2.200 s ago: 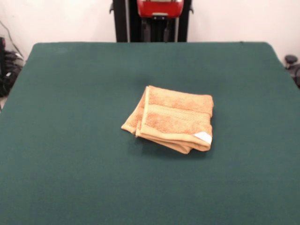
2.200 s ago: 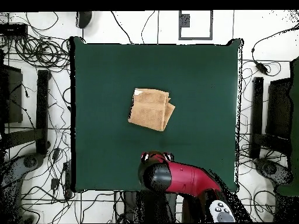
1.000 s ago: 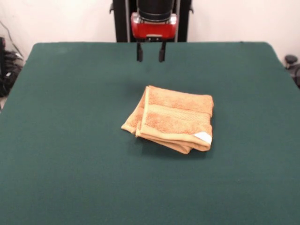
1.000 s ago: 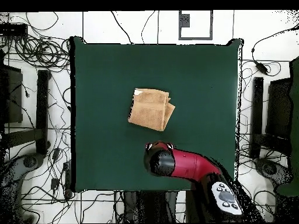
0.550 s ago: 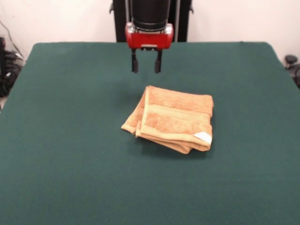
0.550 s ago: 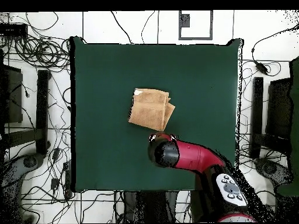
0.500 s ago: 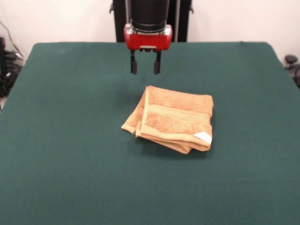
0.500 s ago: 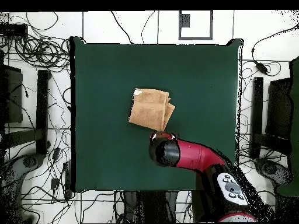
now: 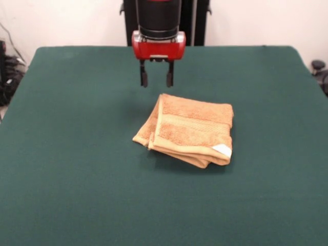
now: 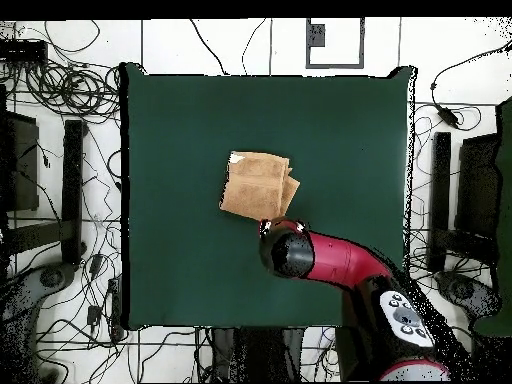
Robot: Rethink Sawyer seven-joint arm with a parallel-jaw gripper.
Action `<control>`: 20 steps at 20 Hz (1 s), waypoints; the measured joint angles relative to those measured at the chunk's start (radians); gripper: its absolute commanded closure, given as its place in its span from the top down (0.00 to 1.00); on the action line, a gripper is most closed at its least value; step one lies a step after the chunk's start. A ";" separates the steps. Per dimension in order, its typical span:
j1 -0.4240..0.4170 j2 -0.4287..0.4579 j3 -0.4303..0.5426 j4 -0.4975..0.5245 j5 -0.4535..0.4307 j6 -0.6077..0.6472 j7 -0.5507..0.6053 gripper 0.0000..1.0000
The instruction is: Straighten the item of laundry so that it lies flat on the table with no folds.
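- Below the gripper [image 9: 155, 80], whose two fingers stand apart, there is clear air down to the table [image 9: 77, 154]; nothing lies under its tips.
- Just in front of the gripper, toward the camera in the front view, the folded towel [image 9: 188, 129] is the only obstacle, a low stack of layers.
- To either side of the gripper the green surface lies bare out to the table edges.
- Beyond the towel, the cloth is open too.
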 measured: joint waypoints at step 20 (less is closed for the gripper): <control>0.021 0.074 0.015 -0.042 0.000 0.000 0.000 1.00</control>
